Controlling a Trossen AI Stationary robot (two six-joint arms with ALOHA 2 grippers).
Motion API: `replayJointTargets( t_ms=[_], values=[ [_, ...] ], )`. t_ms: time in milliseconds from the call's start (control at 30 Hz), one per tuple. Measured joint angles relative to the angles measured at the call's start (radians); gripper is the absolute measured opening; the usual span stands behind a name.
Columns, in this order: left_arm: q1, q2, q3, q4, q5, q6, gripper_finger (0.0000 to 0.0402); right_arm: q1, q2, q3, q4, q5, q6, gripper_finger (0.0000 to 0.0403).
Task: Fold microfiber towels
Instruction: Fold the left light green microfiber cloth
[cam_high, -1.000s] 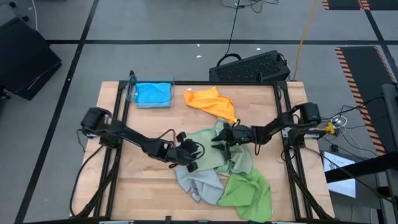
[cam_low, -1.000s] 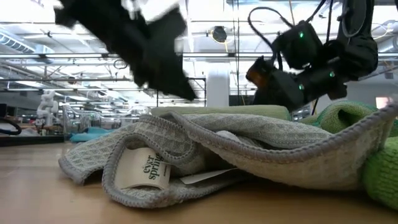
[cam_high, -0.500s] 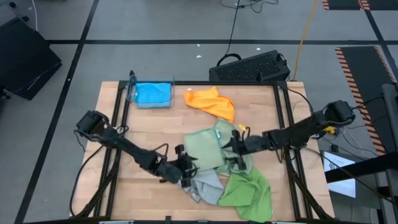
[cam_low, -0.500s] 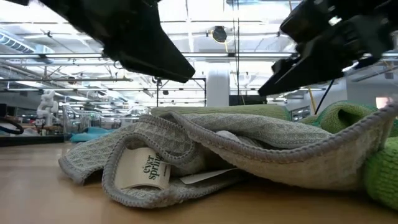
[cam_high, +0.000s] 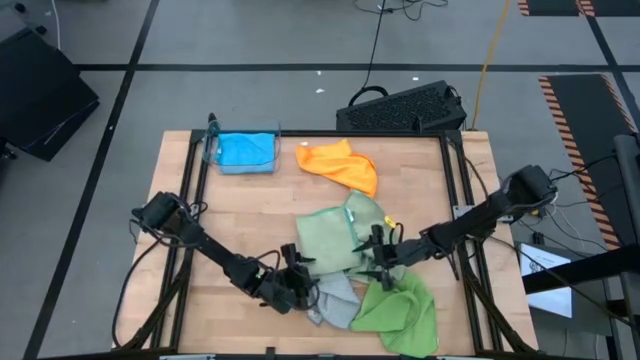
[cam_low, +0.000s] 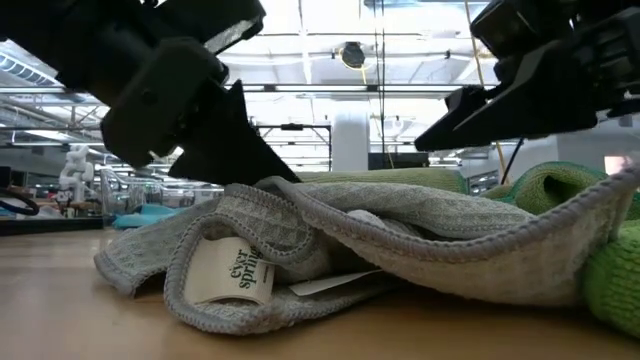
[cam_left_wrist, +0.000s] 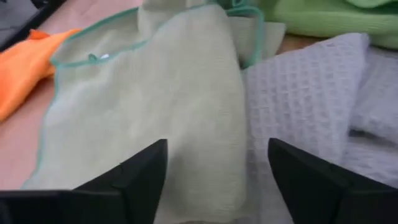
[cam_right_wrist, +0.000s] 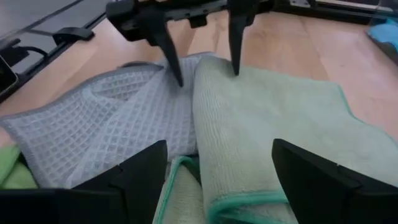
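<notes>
At the near edge of the counter (cam_high: 200, 300) a bright green towel (cam_high: 398, 308) is seen crumpled, w/ a light grey towel (cam_high: 335, 298) bunched just beside it; in the low view the grey one's white label is shown facing the camera. The left gripper (cam_high: 297, 272) is held low over the near-left corner of a pale sage green towel (cam_high: 328, 238), fingers spread wide, nothing held. The right gripper (cam_high: 381, 262) is placed opposite, at that towel's near-right corner, also spread wide and empty. A 2nd sage green towel (cam_high: 372, 212) is partly tucked under the flat one. Farther back an orange towel (cam_high: 342, 164) is seen crumpled, and a bright blue towel (cam_high: 244, 149) lies in a clear bin (cam_high: 210, 152) at the far-left corner.
</notes>
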Motion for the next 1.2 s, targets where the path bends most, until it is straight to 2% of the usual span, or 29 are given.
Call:
replayJointTargets(
  t_ms=[167,300,500,733,933,1067,1200],
  values=[
    [0.021,0.0,0.0,-0.015,0.005,0.003,0.0191,0.0,0.074,0.004,0.052,0.0,-0.009,0.0278],
    [0.038,0.0,0.0,-0.016,0.064,0.0,0.0118,0.0,0.13,0.029,0.053,0.0,-0.036,0.0281],
    [0.053,-0.022,0.0,-0.047,0.09,-0.012,0.0015,0.0,0.198,0.082,0.01,0.029,-0.115,0.0281],
    [0.064,-0.056,0.0,-0.071,0.12,-0.023,0.0024,0.008,0.187,0.098,-0.021,0.153,-0.185,0.0281],
    [0.074,-0.056,0.0,-0.107,0.142,-0.039,0.001,0.004,0.164,0.098,-0.042,0.123,-0.269,0.027],
    [0.076,-0.057,-0.001,-0.093,0.142,-0.019,0.0022,-0.025,0.164,0.098,-0.061,0.096,-0.269,0.023],
    [0.078,-0.057,-0.001,-0.083,0.142,-0.008,0.0009,-0.046,0.164,0.098,-0.061,0.097,-0.271,0.0151]
  ],
)
